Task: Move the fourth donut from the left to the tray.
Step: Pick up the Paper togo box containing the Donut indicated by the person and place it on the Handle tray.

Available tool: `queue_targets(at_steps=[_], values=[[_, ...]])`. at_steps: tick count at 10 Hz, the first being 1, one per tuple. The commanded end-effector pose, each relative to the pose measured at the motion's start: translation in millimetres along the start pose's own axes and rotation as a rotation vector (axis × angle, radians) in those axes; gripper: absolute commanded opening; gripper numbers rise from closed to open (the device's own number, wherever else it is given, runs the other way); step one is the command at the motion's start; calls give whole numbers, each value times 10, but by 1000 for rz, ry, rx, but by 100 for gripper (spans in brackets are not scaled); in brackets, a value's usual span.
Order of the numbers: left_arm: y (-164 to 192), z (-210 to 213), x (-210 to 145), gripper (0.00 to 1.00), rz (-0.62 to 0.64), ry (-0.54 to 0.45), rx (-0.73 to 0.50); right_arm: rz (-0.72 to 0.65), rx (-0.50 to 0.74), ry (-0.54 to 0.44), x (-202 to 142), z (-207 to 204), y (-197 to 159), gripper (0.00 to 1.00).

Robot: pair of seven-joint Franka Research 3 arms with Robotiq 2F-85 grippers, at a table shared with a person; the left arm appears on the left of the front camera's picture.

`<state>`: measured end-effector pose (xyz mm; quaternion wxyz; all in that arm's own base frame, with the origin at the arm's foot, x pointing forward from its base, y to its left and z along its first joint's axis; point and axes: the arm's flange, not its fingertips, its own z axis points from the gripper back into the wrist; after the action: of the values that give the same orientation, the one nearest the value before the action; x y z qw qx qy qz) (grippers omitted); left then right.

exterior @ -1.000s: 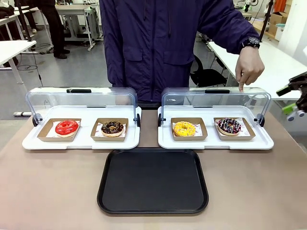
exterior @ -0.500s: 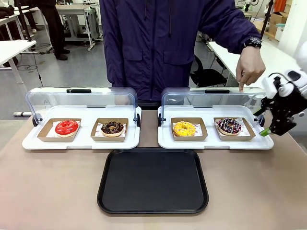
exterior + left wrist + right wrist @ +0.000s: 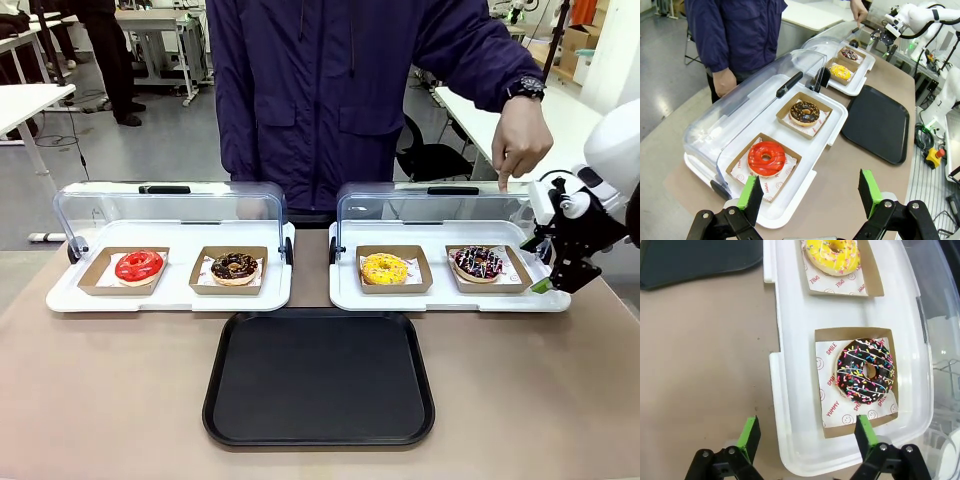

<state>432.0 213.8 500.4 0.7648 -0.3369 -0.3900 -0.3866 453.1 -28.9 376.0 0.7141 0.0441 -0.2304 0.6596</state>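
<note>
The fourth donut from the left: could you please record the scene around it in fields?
target: fourth donut from the left, in its cardboard holder on the right display tray
lid: raised, person's hand at its top
right end effector: open, at that tray's right end, clear of the donut
left end effector: open, facing the red donut
black tray: in front of both display trays

right end effector (image 3: 556, 280) lowered, nearer sprinkled donut (image 3: 478, 262)
</note>
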Motion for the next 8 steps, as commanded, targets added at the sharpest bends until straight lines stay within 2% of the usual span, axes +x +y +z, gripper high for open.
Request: queue_targets(at_steps=[1, 3, 8], values=[[-12, 9, 6, 100, -4, 10, -9, -1, 8, -14, 16, 64, -6, 100], [-12, 9, 6, 100, -4, 10, -9, -1, 2, -3, 0, 14, 3, 100], [-12, 9, 6, 100, -4, 10, -9, 11, -60, 109, -2, -305, -121, 100]])
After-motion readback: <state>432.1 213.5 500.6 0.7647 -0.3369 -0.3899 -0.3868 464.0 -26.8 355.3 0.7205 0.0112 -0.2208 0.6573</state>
